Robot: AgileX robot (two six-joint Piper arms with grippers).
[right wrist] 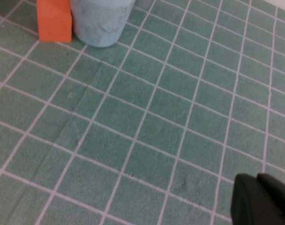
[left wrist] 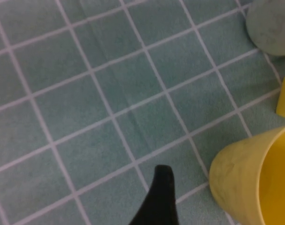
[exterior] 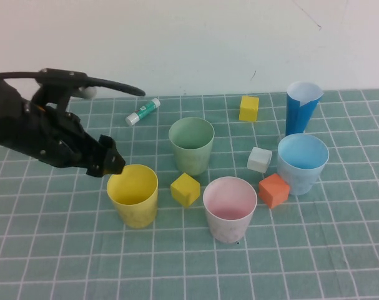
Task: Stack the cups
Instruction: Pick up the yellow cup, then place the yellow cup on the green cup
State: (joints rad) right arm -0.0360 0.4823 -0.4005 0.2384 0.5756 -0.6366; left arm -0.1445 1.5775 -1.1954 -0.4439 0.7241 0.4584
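Green gridded matting covers the surface (exterior: 52, 250), where five cups stand apart: yellow cup (exterior: 133, 195), green cup (exterior: 191, 145), pink cup (exterior: 230, 208), two blue cups (exterior: 302, 162). Left tool (exterior: 112, 164) hovers at the yellow cup's rim, seemingly approaching a first grasp; whether it is released or clenched I cannot tell. Next comes closing on that rim. Right tool (right wrist: 262, 199) is barely visible, its jaws shut
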